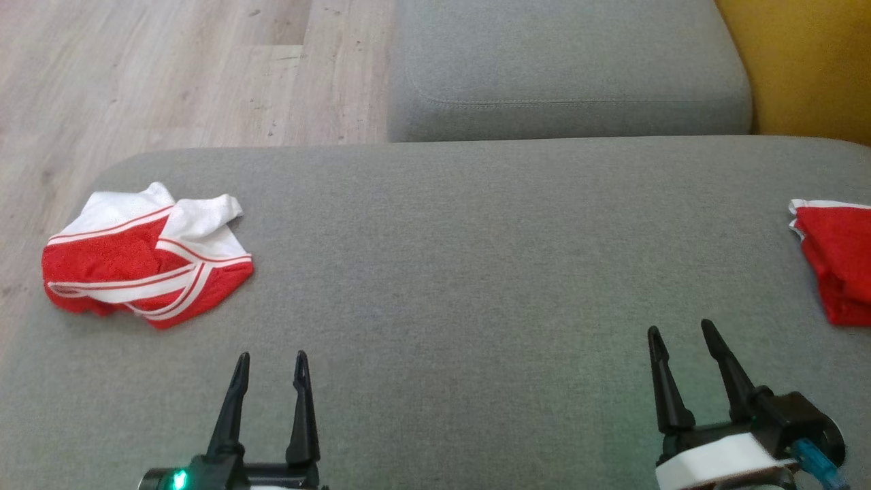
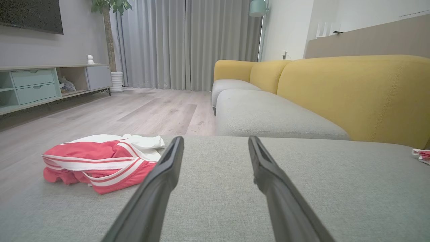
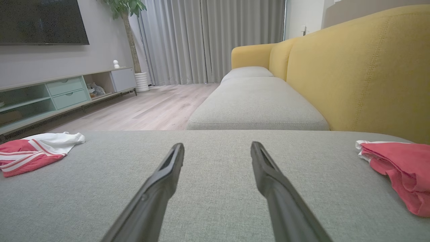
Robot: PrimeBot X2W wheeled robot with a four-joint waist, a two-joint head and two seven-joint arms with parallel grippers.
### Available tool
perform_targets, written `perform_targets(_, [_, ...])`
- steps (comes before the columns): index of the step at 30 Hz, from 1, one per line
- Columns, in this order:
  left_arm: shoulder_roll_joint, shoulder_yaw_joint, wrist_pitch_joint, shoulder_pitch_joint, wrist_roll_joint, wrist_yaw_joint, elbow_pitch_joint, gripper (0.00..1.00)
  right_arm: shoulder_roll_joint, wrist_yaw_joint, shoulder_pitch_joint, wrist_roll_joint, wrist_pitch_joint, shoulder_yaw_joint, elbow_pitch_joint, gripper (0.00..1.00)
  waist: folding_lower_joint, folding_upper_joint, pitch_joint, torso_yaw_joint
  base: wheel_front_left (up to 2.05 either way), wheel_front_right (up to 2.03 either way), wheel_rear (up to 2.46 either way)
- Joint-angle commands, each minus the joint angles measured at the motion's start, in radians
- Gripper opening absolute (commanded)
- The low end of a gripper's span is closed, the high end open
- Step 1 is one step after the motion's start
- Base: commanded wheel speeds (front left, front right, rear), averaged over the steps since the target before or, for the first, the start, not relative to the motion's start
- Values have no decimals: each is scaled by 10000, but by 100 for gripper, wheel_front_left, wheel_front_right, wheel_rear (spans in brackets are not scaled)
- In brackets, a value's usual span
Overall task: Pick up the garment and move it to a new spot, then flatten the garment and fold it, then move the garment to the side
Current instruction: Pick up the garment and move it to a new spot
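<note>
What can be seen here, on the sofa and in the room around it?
crumpled garment: one, red with white stripes, left end of the near cushion
second garment: one, red with white trim, right end of that cushion
near cushion: one, grey, under both garments
far cushion: one, grey, beyond it
sofa back: one, yellow, along the right
floor: one, pale wood, left
cabinet: one, pale green and grey, far wall
curtains: grey, far end of the room
potted plant: one, green, beside the curtains
left fingers: two, dark, apart, empty
right fingers: two, dark, apart, empty
</note>
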Motion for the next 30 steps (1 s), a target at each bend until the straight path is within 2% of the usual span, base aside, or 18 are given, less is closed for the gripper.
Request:
perform_targets(1, [-33,308,-23,-187,119,-11,-264,100,-30,-7,-177,-79,-106,185,-368,100,0,-1,2,59,0,0,0])
perform_targets(6, [-33,260,-23,-233,193,-34,-250,100,-27,-7,-140,-82,-106,198,-380,100,0,-1,93,640,0,0,0])
perform_targets(20, [-33,433,-23,-109,107,91,-355,100,-25,-7,-154,-70,-107,424,-335,100,0,-1,389,3365,0,0,0])
perform_targets(25, [-34,570,-23,-124,7,165,-503,100,-31,-7,-239,-230,-107,388,-371,100,0,-1,700,3829,0,0,0])
perform_targets(30, [-34,822,-23,-665,-102,188,-745,100,-271,-7,-455,-357,-107,354,-495,100,0,-1,1445,3924,0,0,0])
